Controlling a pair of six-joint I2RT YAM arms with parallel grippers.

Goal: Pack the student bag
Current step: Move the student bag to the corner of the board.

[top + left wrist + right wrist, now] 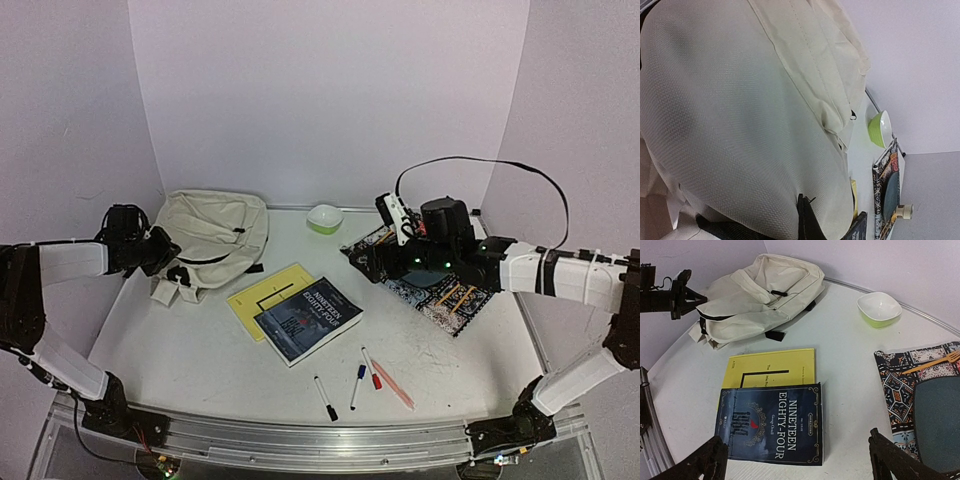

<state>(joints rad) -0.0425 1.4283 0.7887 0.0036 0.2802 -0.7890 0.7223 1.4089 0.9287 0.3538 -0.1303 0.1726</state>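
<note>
The student bag (pixel 215 235) lies slumped at the upper left of the top view. It is soft cream woven cloth with black straps and zip lines. The left gripper (pixel 158 250) sits at its left edge, jaws together, seemingly pinching a fold of fabric, so the step in hand looks like opening the bag. The next move calls for lifting that fold to hold the mouth wide. The right gripper (pixel 797 452), fingers wide apart and empty, aims toward the glossy dark paperback (pixel 772 422), which partly overlaps a flat yellow booklet (pixel 772 367).
</note>
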